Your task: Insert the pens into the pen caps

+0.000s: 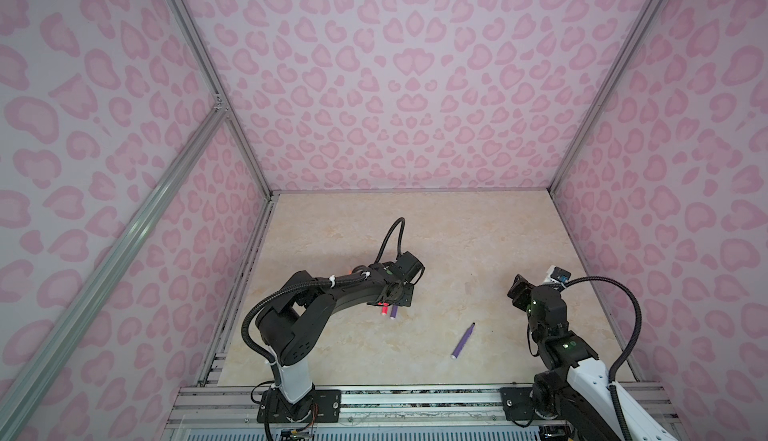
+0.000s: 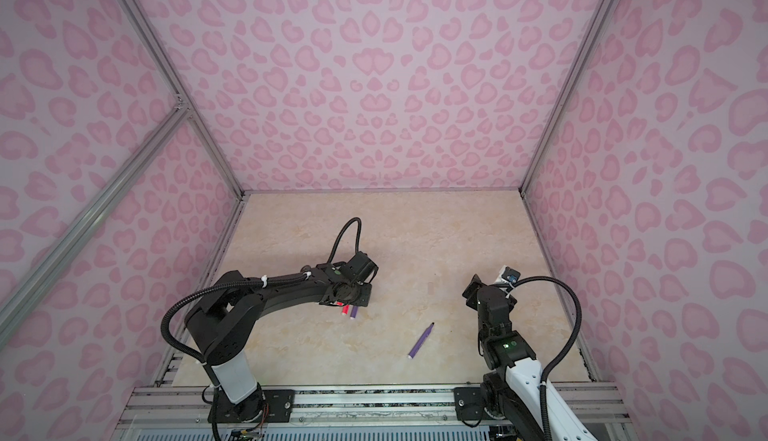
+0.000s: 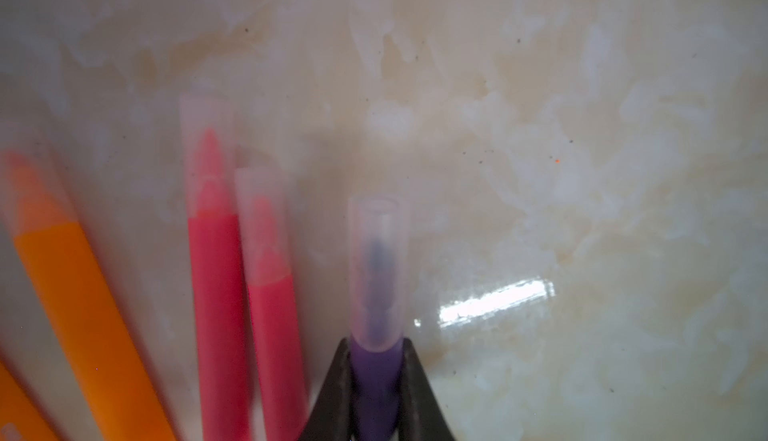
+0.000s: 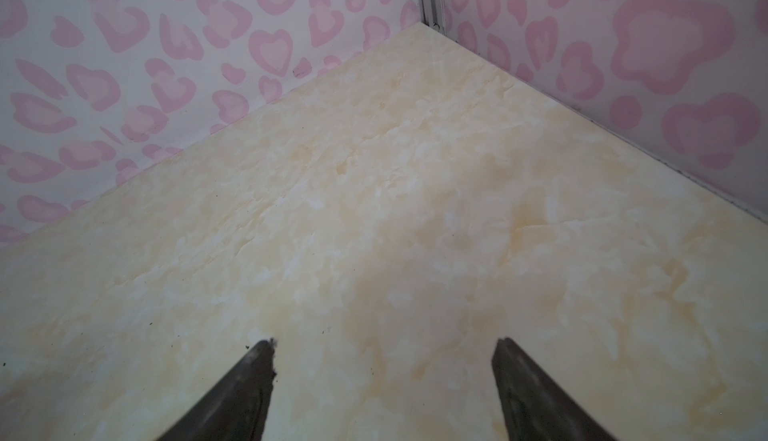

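Between the tips of the left tool (image 3: 376,341) sits a purple pen (image 3: 376,380), clamped tightly on both sides, with a clear cap (image 3: 376,268) over its point. Beside it on the counter (image 3: 582,127) lie two pink-red pens (image 3: 216,293), touching each other and each wearing a clear cap. Next comes one orange pen (image 3: 83,314), also capped. A sliver of another orange pen (image 3: 16,418) shows at the picture's edge, its tip out of sight. That makes four caps counted, all on pens. In both top views a second purple pen (image 1: 463,341) lies alone, bare dark tip showing, between the two arms. The right tool (image 4: 386,343) stands wide open above bare counter, holding nothing.
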Controlling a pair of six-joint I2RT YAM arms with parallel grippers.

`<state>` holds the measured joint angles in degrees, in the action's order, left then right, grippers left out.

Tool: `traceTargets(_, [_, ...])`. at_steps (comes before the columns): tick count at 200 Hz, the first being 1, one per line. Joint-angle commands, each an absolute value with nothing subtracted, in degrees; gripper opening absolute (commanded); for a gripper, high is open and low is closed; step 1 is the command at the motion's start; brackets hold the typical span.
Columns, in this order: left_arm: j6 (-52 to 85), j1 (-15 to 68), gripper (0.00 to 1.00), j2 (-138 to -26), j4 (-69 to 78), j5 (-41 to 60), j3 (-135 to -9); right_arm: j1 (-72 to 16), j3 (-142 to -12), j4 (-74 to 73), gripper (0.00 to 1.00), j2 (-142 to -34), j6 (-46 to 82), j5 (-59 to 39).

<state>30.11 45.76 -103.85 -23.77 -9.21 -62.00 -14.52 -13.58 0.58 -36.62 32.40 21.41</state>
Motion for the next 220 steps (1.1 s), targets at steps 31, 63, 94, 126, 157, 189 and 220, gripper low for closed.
traceTargets(31, [29.4,45.7,0.18,-105.2,-24.6,-10.1,-63.1,-14.5,-11.8,-0.3,0.84,-32.2,32.7,22.1])
traceTargets(63, [29.6,45.6,0.24,-105.0,-24.6,-10.4,-63.2,-14.5,-10.6,-0.4,0.84,-29.1,32.5,21.6])
traceTargets(94, [29.5,45.6,0.27,-104.5,-24.7,-11.7,-62.9,-14.5,-10.5,-0.5,0.84,-29.0,32.4,21.9])
traceTargets(126, [28.7,45.8,0.27,-102.5,-22.4,-9.4,-61.5,-14.5,-10.7,-0.6,0.84,-29.5,32.5,21.4])
traceTargets(157, [28.3,46.0,0.32,-97.9,-20.4,-9.4,-58.8,-14.5,-10.5,-0.8,0.85,-29.3,32.3,21.5])
traceTargets(189, [26.1,48.7,0.4,-92.5,-17.3,-11.6,-56.1,-14.5,-10.6,-0.8,0.85,-29.7,32.4,21.3])
traceTargets(220, [20.0,57.2,0.42,-91.5,-16.2,-10.8,-57.6,-14.5,-10.5,-1.2,0.85,-29.6,32.4,21.3])
